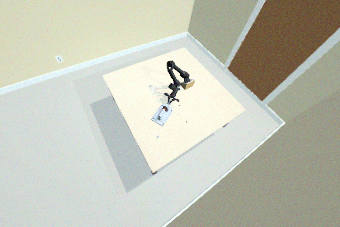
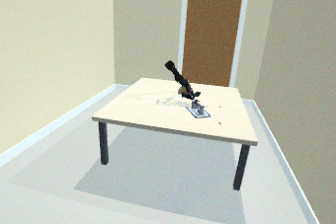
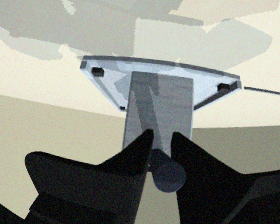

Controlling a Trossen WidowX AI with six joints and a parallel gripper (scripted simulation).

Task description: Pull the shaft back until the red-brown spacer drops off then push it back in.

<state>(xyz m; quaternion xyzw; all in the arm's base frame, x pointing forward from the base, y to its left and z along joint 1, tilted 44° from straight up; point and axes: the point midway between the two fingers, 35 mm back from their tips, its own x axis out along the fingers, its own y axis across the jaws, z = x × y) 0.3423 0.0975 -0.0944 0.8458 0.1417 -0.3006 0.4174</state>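
A light grey base plate (image 1: 161, 119) (image 2: 202, 114) (image 3: 103, 80) lies on the table and carries the shaft assembly. In the wrist view a grey block (image 3: 169, 103) stands on the plate, and the dark shaft's round end (image 3: 168, 172) points toward the camera. My gripper (image 3: 161, 136) (image 1: 173, 97) (image 2: 193, 98) is shut on that shaft end, one black finger on each side. A small red-brown spot, the spacer (image 1: 163, 111) (image 2: 197, 102), shows on the assembly in the top and exterior views. It is too small to tell its exact seat. The spacers are hidden in the wrist view.
The cream table (image 1: 210, 100) (image 2: 148, 113) stands in a room corner near a brown door (image 2: 212, 25). The arm's tan base block (image 1: 188, 84) sits behind the plate. A few tiny dark specks lie on the table beside the plate.
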